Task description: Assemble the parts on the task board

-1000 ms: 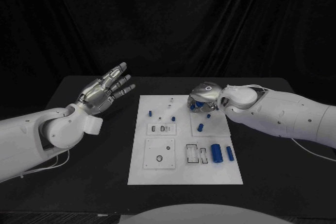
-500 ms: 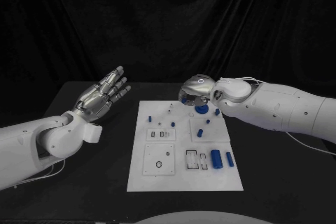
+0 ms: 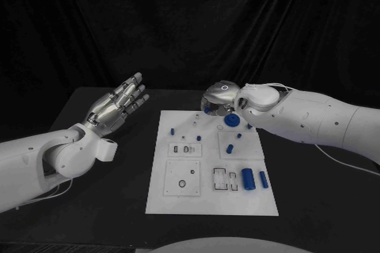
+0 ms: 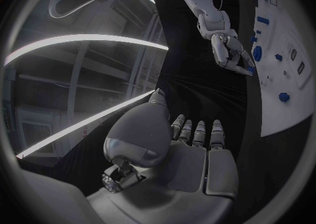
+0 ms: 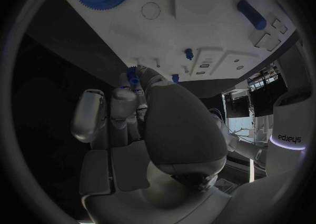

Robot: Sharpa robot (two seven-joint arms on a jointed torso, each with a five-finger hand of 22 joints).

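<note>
A black, matte-topped table (image 3: pixel 95 181) fills the lower half of the frame, its far edge running across the middle against a dark curtain. Directly on it lies a white rectangular plastic task board (image 3: pixel 207 165), lengthwise from just below centre toward the bottom of the picture, slightly right of the middle. The table's dark surface borders the board on every side.

Blue gear (image 3: pixel 231 120) & pegs (image 3: pixel 247 178), white task board (image 3: pixel 211 201), black table (image 3: pixel 103 181).

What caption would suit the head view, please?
Right hand over the task board's far edge beside a blue gear; left hand raised.
</note>
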